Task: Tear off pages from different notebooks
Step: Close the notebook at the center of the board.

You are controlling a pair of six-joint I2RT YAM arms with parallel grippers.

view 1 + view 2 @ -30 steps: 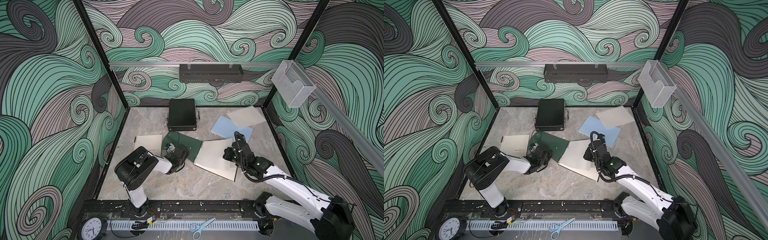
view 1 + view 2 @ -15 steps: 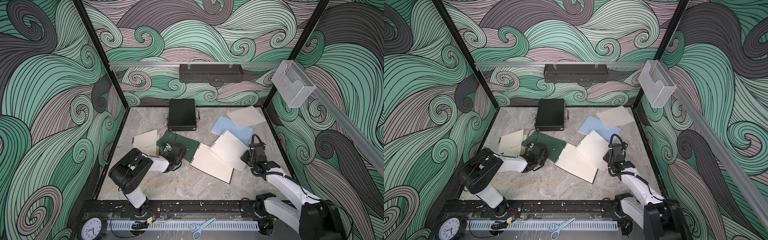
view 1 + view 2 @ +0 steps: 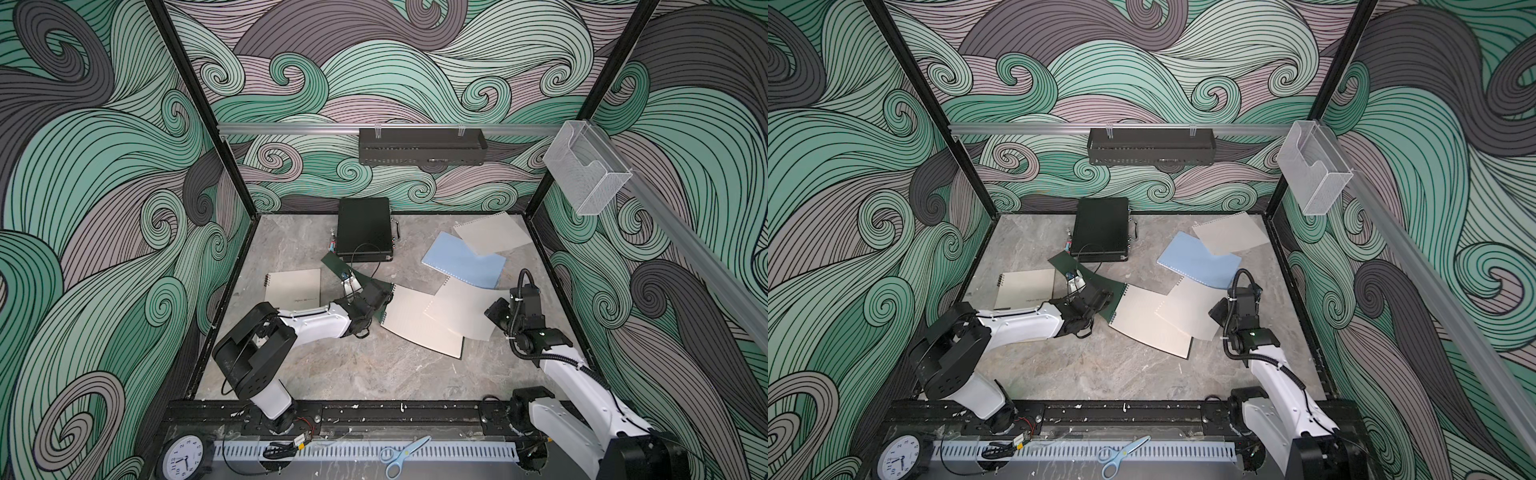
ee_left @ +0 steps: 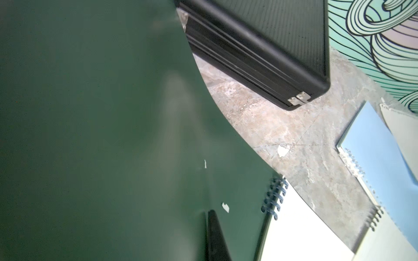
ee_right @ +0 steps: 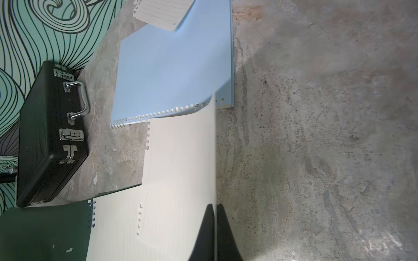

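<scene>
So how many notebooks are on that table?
3: a beige notebook at the left, a dark green notebook lying open in the middle, and a light blue notebook toward the back right. None looks hidden.

Both tools clamped shut!
Left arm lies low over the tabletop [image 3: 353,365], left tool [image 3: 352,286] gripping the dark green notebook [image 4: 90,113] by its cover just in front of the black case [image 3: 365,228]; right arm's elbow is bent, right tool [image 5: 214,209] pinching a loose page [image 5: 181,158], well off to the case's right.
</scene>
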